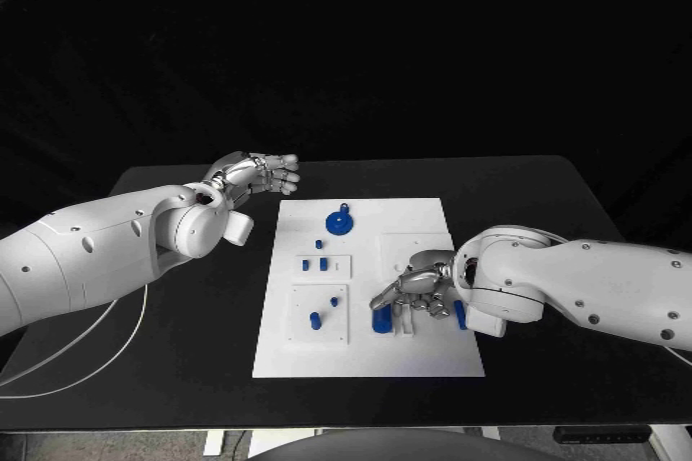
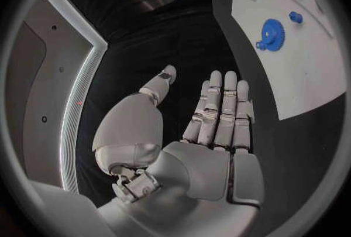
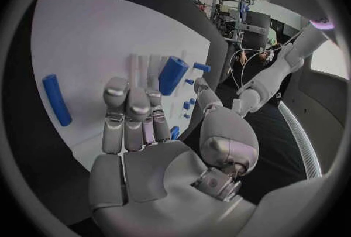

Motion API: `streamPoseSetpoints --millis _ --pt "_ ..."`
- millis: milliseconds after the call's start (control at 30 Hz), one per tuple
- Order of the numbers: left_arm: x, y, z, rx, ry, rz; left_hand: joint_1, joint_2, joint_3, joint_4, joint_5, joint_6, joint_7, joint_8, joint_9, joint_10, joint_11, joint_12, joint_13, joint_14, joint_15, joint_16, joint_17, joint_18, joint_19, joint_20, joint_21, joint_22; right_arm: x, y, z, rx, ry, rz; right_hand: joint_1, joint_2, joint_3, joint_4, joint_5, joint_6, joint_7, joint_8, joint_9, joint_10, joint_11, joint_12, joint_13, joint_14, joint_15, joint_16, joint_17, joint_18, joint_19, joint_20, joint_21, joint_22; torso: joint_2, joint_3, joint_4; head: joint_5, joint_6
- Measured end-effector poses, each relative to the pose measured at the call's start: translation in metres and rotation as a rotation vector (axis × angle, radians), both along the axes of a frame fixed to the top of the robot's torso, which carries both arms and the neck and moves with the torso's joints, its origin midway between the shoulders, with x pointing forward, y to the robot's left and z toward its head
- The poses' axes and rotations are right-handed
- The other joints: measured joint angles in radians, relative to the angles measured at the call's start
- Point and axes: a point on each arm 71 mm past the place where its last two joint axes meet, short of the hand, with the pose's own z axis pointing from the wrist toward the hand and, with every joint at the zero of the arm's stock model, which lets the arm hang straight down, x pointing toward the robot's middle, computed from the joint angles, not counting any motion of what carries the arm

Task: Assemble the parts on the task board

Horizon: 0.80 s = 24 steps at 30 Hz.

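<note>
I see the task board [image 1: 433, 221] as a smooth, matt white plate, plastic by the look of it. The blue parts [image 1: 338, 222] look like smooth plastic with a slight sheen. Both hands, left [image 1: 257, 171] and right [image 1: 415, 289], show silvery metallic fingers. The black surface [image 1: 548, 211] looks matt.

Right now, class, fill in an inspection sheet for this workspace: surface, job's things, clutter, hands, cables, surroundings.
Surface: black table, with the white task board in its middle.
Job's things: blue gear at the board's far end; small blue parts mid-board; blue cylinder beside the right hand.
Clutter: nothing seen.
Hands: left hand off the board, fingers straight, holding nothing; right hand well above the board, nothing held.
Cables: white cable under the left arm.
Surroundings: dark backdrop.
</note>
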Motion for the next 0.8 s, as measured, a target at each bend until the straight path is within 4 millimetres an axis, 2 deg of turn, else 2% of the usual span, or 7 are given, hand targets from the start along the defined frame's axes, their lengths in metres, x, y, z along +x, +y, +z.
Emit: streamPoseSetpoints --millis 167,333,500,633,800 --pt "0.000 0.000 0.000 0.000 0.000 0.001 0.000 0.000 0.000 0.000 0.000 0.000 0.000 0.000 0.000 0.000 0.000 0.000 0.000 0.001 0.001 0.000 0.001 0.000 0.000 0.000 0.000 0.001 -0.004 -0.005 0.001 0.014 0.004 0.011 0.003 -0.001 -0.007 -0.004 0.000 -0.001 0.001 0.004 0.004 0.000 0.000 0.000 0.001 0.000 0.000 0.000 0.001 0.000 -0.002 -0.002 0.000 0.000 0.000 0.0002 0.0000 -0.001 0.002" --pt "0.000 0.001 0.000 0.001 0.001 0.001 0.000 0.000 0.000 0.000 0.000 0.000 0.000 0.000 0.000 0.000 0.000 0.000 -0.001 0.001 0.001 0.000 0.001 0.000 0.000 0.000 0.000 0.001 -0.008 -0.008 0.000 0.020 0.020 0.034 0.078 0.001 -0.016 -0.003 0.000 -0.003 -0.001 0.004 0.003 0.000 0.000 -0.004 0.001 0.000 0.000 -0.005 0.001 0.000 0.000 -0.004 -0.002 0.000 0.000 0.0009 0.0000 0.000 0.003" --pt "0.000 0.001 0.000 0.001 0.001 0.001 0.000 0.000 0.000 0.000 0.000 0.000 0.000 0.000 -0.001 0.000 0.000 0.000 -0.001 0.001 0.001 0.000 0.001 0.000 0.000 0.000 0.000 0.001 -0.010 -0.009 -0.001 0.022 0.032 0.055 0.144 0.011 -0.027 -0.003 0.000 -0.003 -0.001 0.004 0.003 0.000 0.000 -0.004 0.002 -0.001 0.001 -0.005 0.002 0.000 0.000 -0.004 -0.002 0.000 0.000 0.0007 -0.0007 0.001 0.003" --pt "0.000 0.001 0.000 0.001 0.002 0.001 0.000 0.000 0.000 0.000 0.000 0.000 0.000 0.000 -0.001 0.000 0.000 0.000 -0.001 0.001 0.001 0.000 0.002 0.000 0.000 0.000 0.000 0.001 -0.012 -0.008 -0.001 0.021 0.038 0.069 0.165 0.015 -0.033 -0.003 0.000 0.009 -0.004 0.009 0.003 0.000 0.000 -0.005 0.002 -0.001 0.001 -0.008 0.002 0.000 0.000 -0.004 -0.002 0.000 0.000 0.0007 -0.0007 0.001 0.004" --pt "0.000 0.001 0.000 0.001 0.002 0.002 0.000 0.000 0.000 0.000 0.000 0.000 0.000 0.000 -0.001 0.000 0.000 0.000 -0.001 0.001 0.001 0.000 0.002 0.000 0.000 0.000 0.000 0.001 -0.013 -0.006 -0.002 0.017 0.037 0.079 0.188 0.035 -0.028 0.002 0.000 0.019 -0.007 0.013 0.004 0.001 -0.001 -0.007 0.002 0.000 0.001 -0.009 0.002 0.000 0.004 0.000 -0.002 0.000 0.000 0.0004 -0.0006 0.001 0.003"
